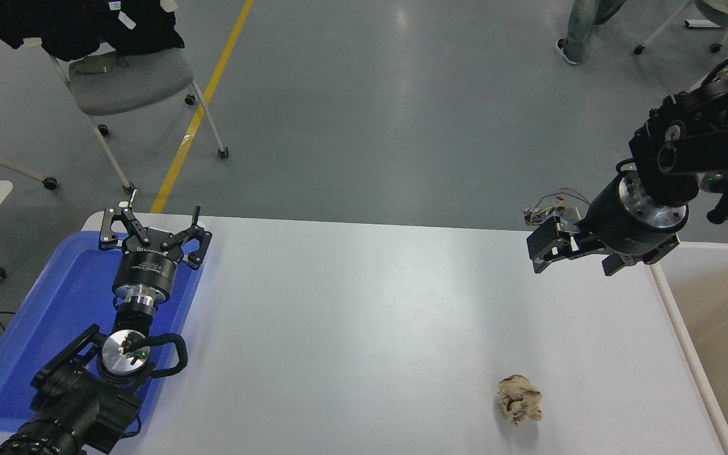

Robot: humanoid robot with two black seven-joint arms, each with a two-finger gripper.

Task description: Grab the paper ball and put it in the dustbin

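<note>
- Head view: the right gripper (544, 245) hangs above the table's (351, 316) far right part; I cannot tell if its fingers are apart.
- The paper ball (519, 399) lies on the table, near the front edge, well apart from this gripper.
- The dustbin (686, 354) stands at the table's right side.
- The left gripper (154, 222), fingers apart, is parked over the blue tray (42, 328) at the table's left end.

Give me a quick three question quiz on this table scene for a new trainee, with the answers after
1. True or false: the paper ball already lies inside the dustbin.
2. The left gripper is above which thing? A) the blue tray B) a chair C) a box
3. Fill in: the right gripper is up over the table's far ____ corner.

Key: 1 false, it lies on the white table; 2 A; 3 right.
</note>
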